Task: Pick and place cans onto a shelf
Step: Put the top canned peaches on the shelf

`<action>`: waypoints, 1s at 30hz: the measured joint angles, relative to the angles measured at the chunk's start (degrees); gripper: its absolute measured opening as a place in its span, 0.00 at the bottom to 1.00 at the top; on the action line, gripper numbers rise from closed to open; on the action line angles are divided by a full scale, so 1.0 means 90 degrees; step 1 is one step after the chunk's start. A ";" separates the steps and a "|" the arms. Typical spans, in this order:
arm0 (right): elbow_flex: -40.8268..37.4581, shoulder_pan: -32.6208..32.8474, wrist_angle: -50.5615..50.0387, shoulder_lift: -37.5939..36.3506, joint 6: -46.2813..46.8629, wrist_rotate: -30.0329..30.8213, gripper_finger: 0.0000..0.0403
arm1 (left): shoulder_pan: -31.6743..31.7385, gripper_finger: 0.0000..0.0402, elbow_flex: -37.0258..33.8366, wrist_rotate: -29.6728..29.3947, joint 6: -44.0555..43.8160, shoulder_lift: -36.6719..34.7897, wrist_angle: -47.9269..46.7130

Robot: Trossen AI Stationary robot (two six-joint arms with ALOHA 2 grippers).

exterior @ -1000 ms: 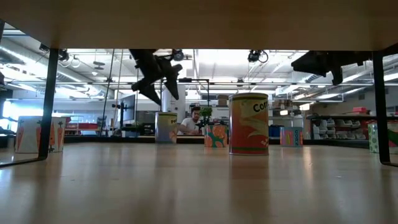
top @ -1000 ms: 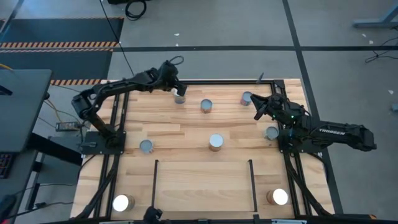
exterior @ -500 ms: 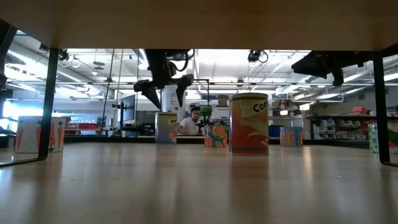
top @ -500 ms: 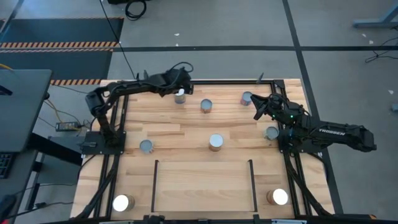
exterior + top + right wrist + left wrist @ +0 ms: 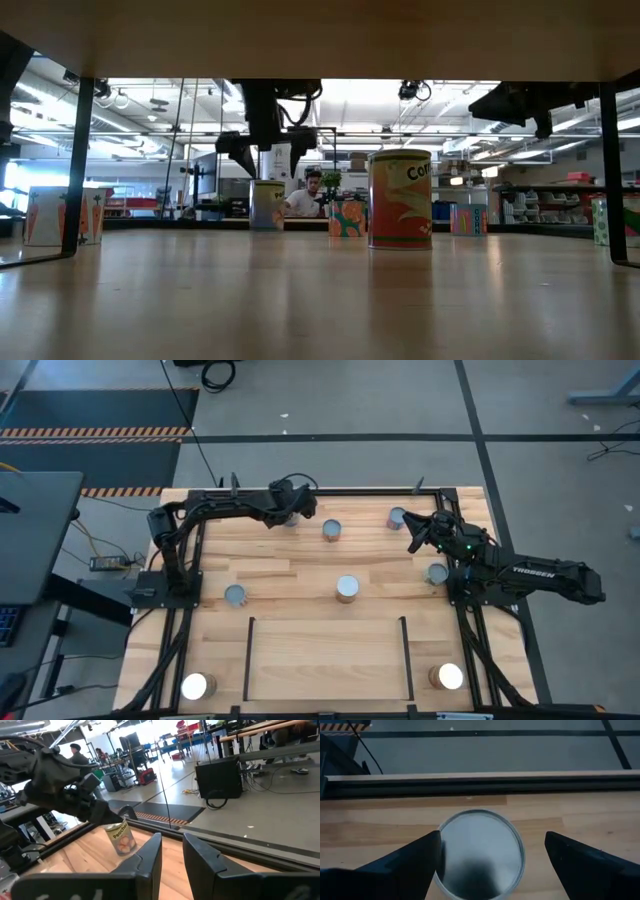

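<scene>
My left gripper [image 5: 294, 509] is open and points down over a grey-topped can [image 5: 480, 852] at the table's far left. In the low view its fingertips [image 5: 266, 160] hang just above that can [image 5: 267, 204], one on each side. My right gripper [image 5: 413, 532] is part open and empty, raised beside the far-right can [image 5: 397, 517]. Other cans stand upright on the planks: [image 5: 332, 529], [image 5: 347, 588], [image 5: 235, 595], [image 5: 437, 573]. Two white-topped cans [image 5: 195, 685] [image 5: 450, 676] stand at the near corners. The shelf [image 5: 325, 660] is the pale panel at the near middle.
Black frame rails run along the table's far edge [image 5: 470, 785] and both sides [image 5: 190, 560]. The shelf's posts [image 5: 78, 170] [image 5: 606, 170] stand at the low view's sides. A person sits in the room behind the table [image 5: 305, 200]. A peach-labelled can [image 5: 122, 839] shows under my left arm.
My left gripper has gone toward the table's right edge until it is over the far-left can, has turned but still points down at a slant, and has come down a little. Its elbow has swung toward the right. The cans have stayed in place.
</scene>
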 joint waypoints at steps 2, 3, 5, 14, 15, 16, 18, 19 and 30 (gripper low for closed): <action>0.0000 0.0000 0.0072 0.0000 0.0025 -0.0001 0.21 | 0.0050 0.91 0.0000 -0.0003 -0.0220 -0.0006 -0.0012; 0.0000 0.0000 0.0120 -0.0001 0.0043 -0.0005 0.21 | 0.0078 0.91 0.0000 0.0020 -0.0311 -0.0006 -0.0051; 0.0000 0.0000 0.0222 -0.0002 0.0053 -0.0005 0.21 | 0.0161 0.91 0.0000 0.0146 -0.0489 -0.0006 -0.0197; 0.0000 0.0000 0.0300 -0.0002 -0.0438 -0.0005 0.21 | 0.0429 0.91 -0.0007 0.0448 -0.0384 0.0292 0.0269; 0.0000 0.0000 0.0300 0.0000 -0.0507 -0.0005 0.21 | 0.0403 0.91 -0.0007 0.0449 -0.0316 0.0322 0.0314; 0.0000 0.0000 0.0300 -0.0002 -0.0582 -0.0005 0.21 | 0.0394 0.91 -0.0005 0.0454 -0.0310 0.0348 0.0302; 0.0000 0.0000 0.0296 -0.0002 -0.0711 -0.0006 0.21 | 0.0373 0.91 -0.0007 0.0471 -0.0297 0.0371 0.0210; 0.0000 0.0000 0.0295 -0.0002 -0.0755 -0.0006 0.21 | 0.0359 0.91 -0.0007 0.0459 -0.0288 0.0393 0.0226; 0.0000 0.0000 0.0645 -0.0002 -0.0449 -0.0200 0.21 | 0.0358 0.78 -0.0005 0.0639 0.0813 0.0518 0.0395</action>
